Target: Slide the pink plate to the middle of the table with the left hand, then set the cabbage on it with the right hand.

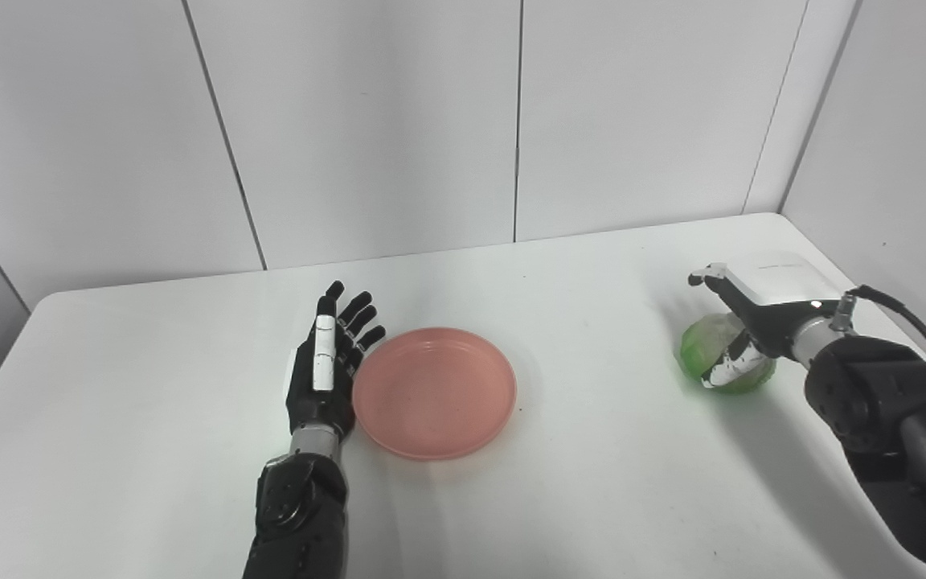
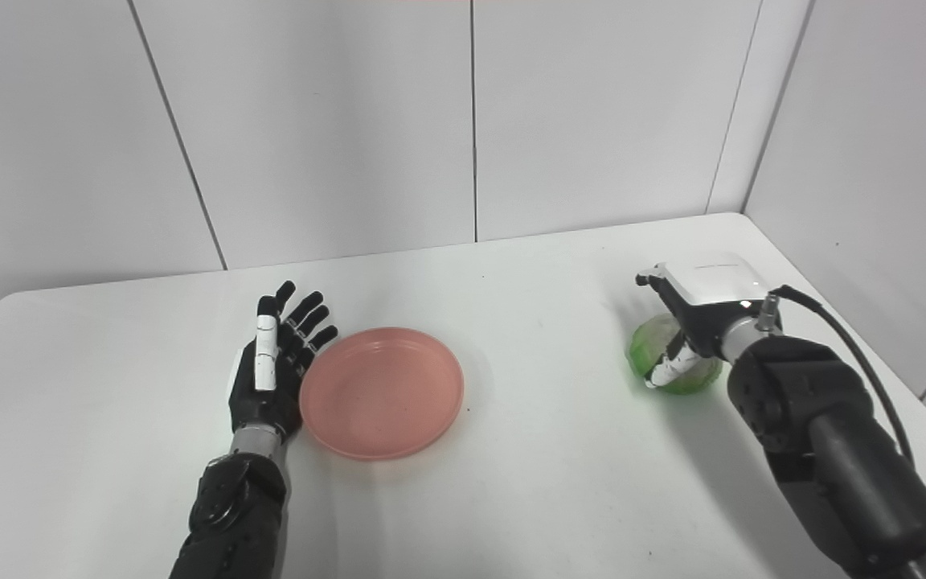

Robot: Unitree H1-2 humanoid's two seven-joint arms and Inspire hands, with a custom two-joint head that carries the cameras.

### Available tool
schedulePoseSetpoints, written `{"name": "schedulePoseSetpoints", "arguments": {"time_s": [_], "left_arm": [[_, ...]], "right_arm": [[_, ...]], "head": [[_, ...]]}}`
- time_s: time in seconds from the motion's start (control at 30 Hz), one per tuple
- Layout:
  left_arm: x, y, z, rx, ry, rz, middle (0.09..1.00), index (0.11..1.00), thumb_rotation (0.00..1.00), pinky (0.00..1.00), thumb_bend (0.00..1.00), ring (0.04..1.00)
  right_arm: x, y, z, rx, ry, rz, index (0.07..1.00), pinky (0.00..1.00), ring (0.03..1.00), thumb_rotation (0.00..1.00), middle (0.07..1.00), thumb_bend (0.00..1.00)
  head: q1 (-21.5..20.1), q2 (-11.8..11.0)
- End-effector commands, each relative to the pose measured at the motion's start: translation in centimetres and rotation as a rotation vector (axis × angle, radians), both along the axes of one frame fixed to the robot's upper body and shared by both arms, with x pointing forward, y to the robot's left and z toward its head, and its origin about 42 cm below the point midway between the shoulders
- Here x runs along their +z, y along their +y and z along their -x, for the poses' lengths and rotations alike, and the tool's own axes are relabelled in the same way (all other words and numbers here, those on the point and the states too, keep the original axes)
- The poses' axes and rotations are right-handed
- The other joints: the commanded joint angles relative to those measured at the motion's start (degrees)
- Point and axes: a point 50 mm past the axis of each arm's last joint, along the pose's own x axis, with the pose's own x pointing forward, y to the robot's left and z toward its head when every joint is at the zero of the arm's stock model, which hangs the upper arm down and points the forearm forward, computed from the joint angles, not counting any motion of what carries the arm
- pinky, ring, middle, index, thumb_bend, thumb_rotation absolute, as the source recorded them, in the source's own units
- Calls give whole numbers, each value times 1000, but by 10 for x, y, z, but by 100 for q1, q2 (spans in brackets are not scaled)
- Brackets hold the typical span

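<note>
Two risks I'm watching: my right hand (image 1: 732, 322) sits over the cabbage (image 1: 708, 354) at the table's (image 1: 592, 482) right side, fingers curled round it, though I can't tell if the grip is firm, so it may slip. My left hand (image 1: 326, 366), fingers spread and empty, touches the pink plate (image 1: 434, 392) near mid-table and could nudge it.

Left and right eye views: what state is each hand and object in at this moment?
left hand: open, fingers straight, flat against the plate's left rim.
pink plate: upright, empty, near the table's middle.
right hand: wrapped over the cabbage; grip firmness unclear.
cabbage: on the table, right side, not yet on the plate.
</note>
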Motion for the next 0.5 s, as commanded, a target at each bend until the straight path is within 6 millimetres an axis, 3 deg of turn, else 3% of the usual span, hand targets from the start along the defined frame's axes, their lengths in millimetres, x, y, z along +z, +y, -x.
{"name": "schedulePoseSetpoints", "arguments": {"time_s": [0.0,0.47], "left_arm": [[-17,3,8,-9,52,0,821,906,795,781,865,858],[-17,0,10,-7,61,-6,800,903,797,751,847,827]], "right_arm": [[31,-3,-10,16,-106,78,846,663,882,235,909,1000],[19,-17,-21,-13,-78,95,829,650,892,231,896,1000]], "head": [[12,-1],[33,60]]}}
